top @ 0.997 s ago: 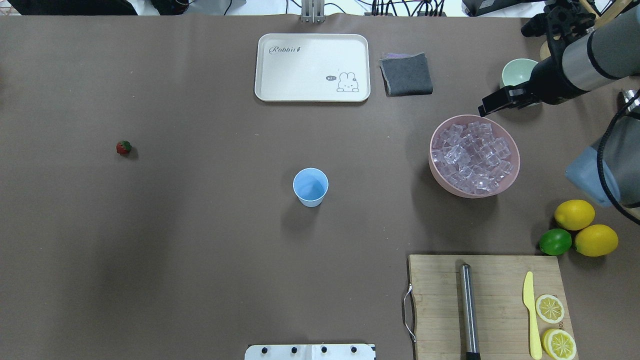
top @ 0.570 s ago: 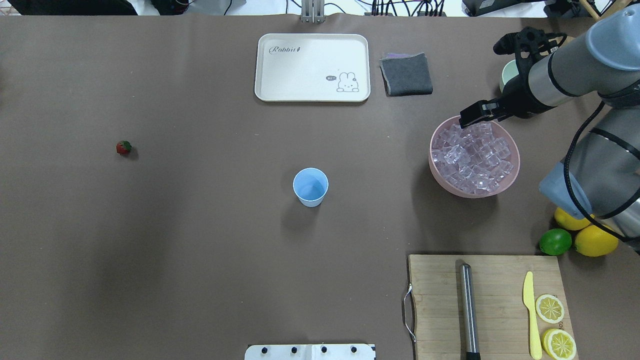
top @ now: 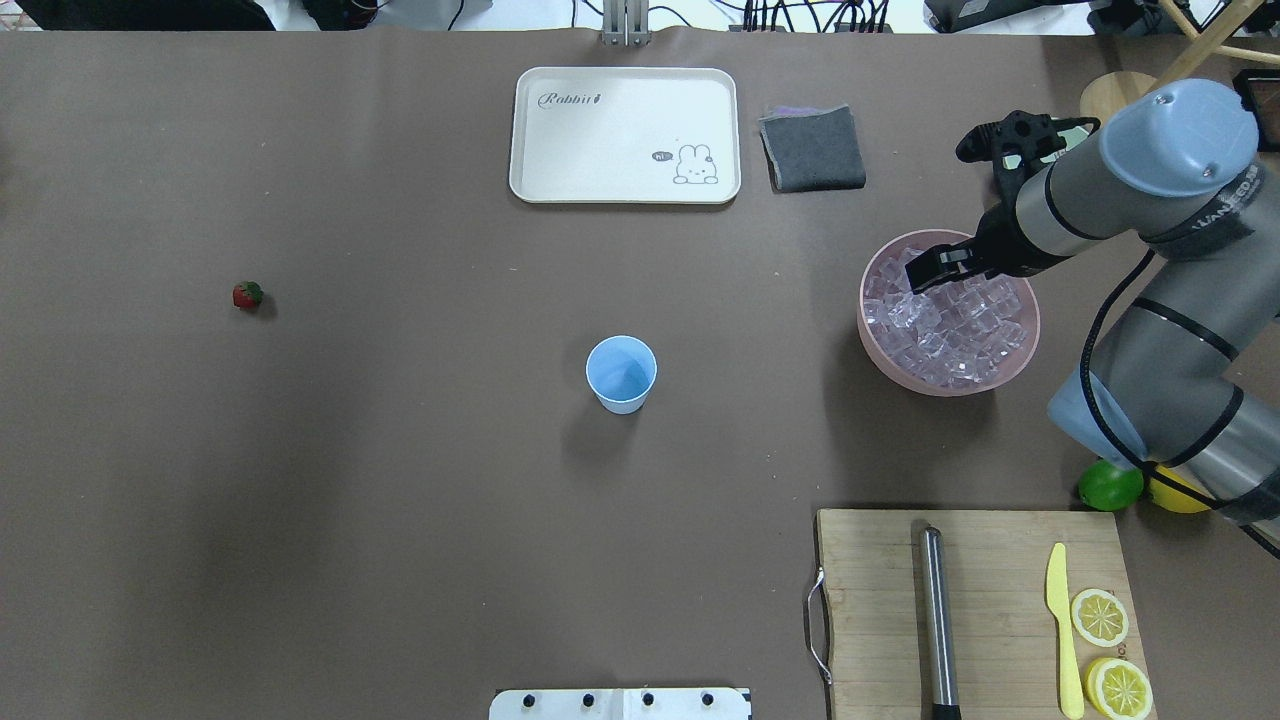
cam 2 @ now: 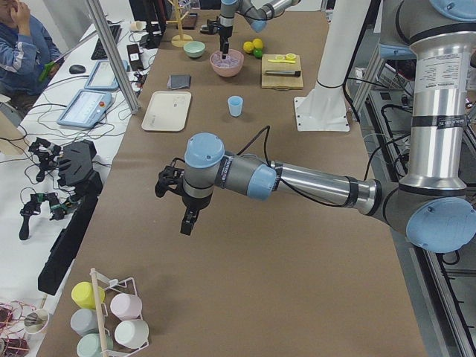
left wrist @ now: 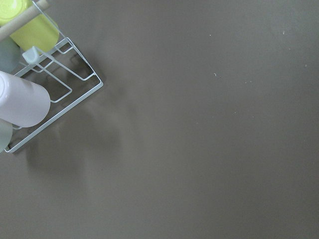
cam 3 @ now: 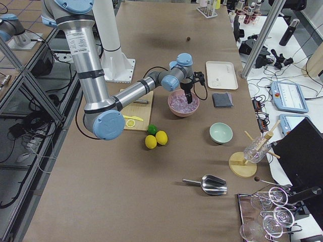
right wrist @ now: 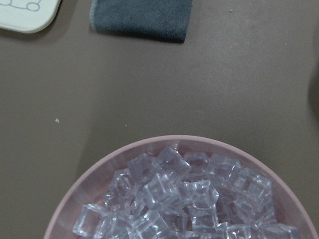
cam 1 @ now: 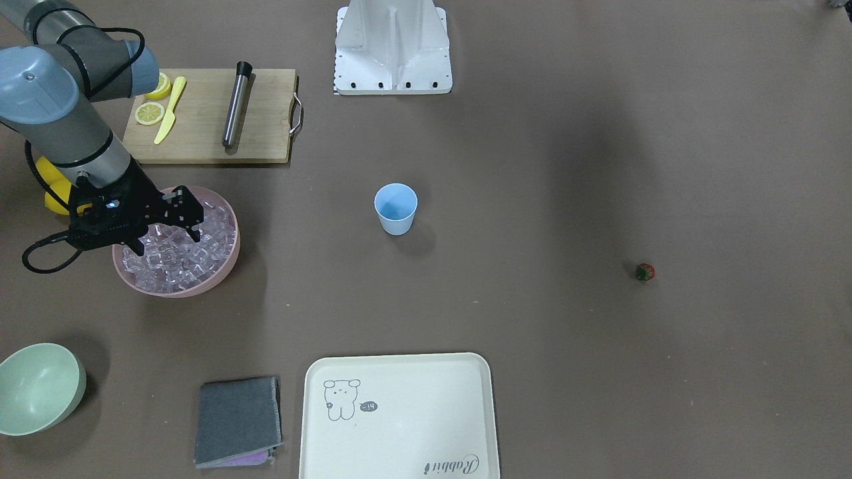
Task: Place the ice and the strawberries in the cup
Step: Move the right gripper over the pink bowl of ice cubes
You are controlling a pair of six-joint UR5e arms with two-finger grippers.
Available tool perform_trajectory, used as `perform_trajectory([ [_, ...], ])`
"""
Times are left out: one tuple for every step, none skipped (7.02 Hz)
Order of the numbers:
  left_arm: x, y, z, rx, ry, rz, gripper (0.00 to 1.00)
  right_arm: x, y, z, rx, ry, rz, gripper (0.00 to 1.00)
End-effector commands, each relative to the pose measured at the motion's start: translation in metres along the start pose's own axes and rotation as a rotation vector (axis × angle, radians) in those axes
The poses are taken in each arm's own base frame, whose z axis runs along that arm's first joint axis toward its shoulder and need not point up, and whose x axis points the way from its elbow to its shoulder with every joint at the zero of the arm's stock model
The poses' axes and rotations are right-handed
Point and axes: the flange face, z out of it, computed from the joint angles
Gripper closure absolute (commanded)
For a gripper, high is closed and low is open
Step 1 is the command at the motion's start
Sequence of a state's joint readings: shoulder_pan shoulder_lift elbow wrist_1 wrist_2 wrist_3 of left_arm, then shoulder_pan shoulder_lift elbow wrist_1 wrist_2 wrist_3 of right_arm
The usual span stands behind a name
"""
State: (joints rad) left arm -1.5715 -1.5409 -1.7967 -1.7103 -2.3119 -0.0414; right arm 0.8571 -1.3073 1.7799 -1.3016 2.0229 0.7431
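- The right gripper (top: 922, 270) has swung in within the last second from beside the pale green bowl (cam 1: 36, 386). It now hangs over the middle of the ice (top: 945, 320) heaped in the pink bowl (top: 950, 392).
- In the front-facing view its jaws stand well apart with nothing between them, so I read it as spread wide and empty.
- To me that means the ice pick is only now being lined up. I judge that no cube has been taken yet.
- The cup (top: 621, 372) sits mid-table where it was, well apart from the bowl, and looks empty from above.
- The strawberry (top: 247, 295) has not shifted either. It lies alone far out on my left side of the table (top: 400, 500), untouched.
- My right wrist camera shows cubes and bowl rim but no fingers, so I cannot tell whether the tips touch the ice or hover above it.
- The left gripper (cam 2: 186, 222) shows only in the left side view, over bare table. I cannot tell how its jaws stand.
- Its wrist camera sees brown table and the corner of a wire rack (left wrist: 60, 84) holding cups.
- From overhead the right arm now covers the green bowl and most of the lemons (top: 1180, 495).
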Motion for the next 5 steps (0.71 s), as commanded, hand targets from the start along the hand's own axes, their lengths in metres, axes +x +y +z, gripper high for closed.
perform_trajectory([
  [-0.001,0.002,0.001,0.006,0.0,0.008,0.02,-0.007,0.006,0.012,-0.008,0.013,0.016,0.09],
  [-0.001,0.003,0.001,0.006,0.0,0.008,0.02,-0.01,0.01,0.016,-0.016,0.013,0.019,0.12],
  [-0.001,0.003,0.001,0.004,0.0,0.005,0.02,-0.008,0.012,0.016,-0.019,0.016,0.021,0.17],
  [-0.001,0.002,0.001,0.007,0.0,0.006,0.02,-0.001,0.016,0.02,-0.027,0.026,0.027,0.17],
  [-0.001,0.0,0.0,0.009,-0.002,0.007,0.02,0.0,0.018,0.022,-0.033,0.028,0.03,0.17],
])
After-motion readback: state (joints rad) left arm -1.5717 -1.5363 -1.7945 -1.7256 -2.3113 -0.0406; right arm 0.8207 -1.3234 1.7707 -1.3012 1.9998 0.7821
